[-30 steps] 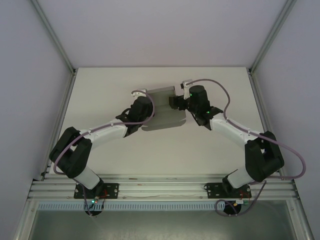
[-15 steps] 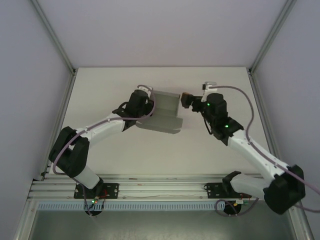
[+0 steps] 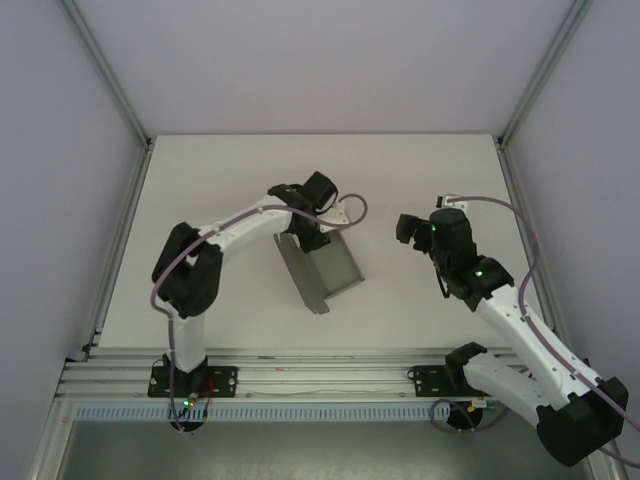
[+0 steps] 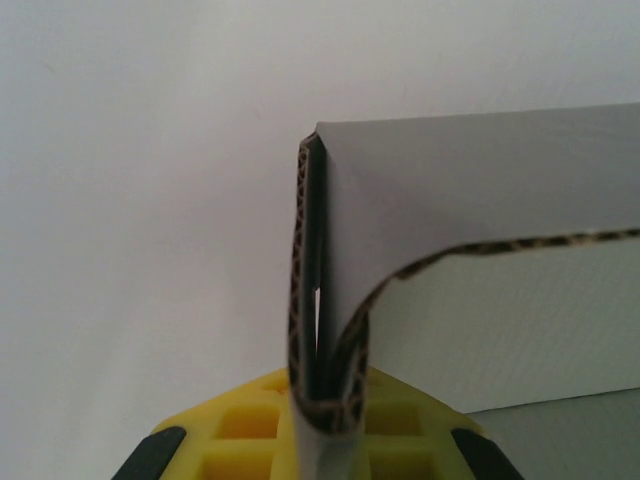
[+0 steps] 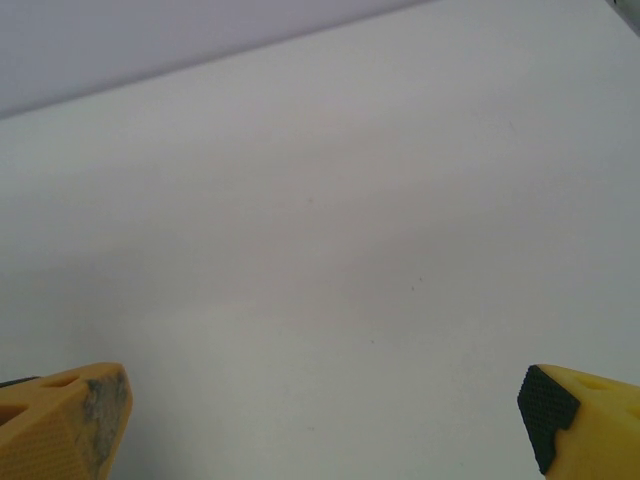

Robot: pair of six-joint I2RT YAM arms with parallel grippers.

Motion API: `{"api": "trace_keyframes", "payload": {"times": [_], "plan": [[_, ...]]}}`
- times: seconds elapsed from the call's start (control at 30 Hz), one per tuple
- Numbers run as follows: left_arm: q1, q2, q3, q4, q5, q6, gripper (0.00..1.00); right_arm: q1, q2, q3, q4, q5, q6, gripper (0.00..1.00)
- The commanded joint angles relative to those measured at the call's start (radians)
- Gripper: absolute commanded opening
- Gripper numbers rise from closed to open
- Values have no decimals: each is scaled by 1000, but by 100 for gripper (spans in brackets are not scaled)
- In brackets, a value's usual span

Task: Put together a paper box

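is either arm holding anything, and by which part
The left gripper holds the paper box, its fingers pinching a folded-over edge of the cardboard. The right gripper is open and holds nothing.

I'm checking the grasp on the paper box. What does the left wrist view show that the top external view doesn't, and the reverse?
The left wrist view adds the close detail: the corrugated edge of a doubled-over flap of the paper box, pinched between the yellow fingers of the left gripper. The top external view adds the layout: the box's overall partly folded shape, the table beneath, and the right gripper, open and apart on the box's right. Both share the left gripper shut on the grey box.
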Motion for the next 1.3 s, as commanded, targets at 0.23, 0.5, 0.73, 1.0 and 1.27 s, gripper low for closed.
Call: {"api": "trace_keyframes", "payload": {"times": [0.23, 0.5, 0.73, 1.0, 1.27], "plan": [[-72, 284, 143, -24, -412, 28, 0, -22, 58, -2, -33, 9, 13, 100], [-109, 379, 112, 133, -478, 24, 0, -30, 57, -20, -27, 2, 22, 100], [-97, 304, 97, 170, -415, 26, 22, -33, 61, -24, -26, -19, 17, 100], [-68, 139, 89, 128, -286, 67, 72, -34, 26, -15, -44, -75, -6, 100], [-68, 21, 97, 86, -195, 115, 100, -34, -5, -24, -29, -145, -30, 100]]}}
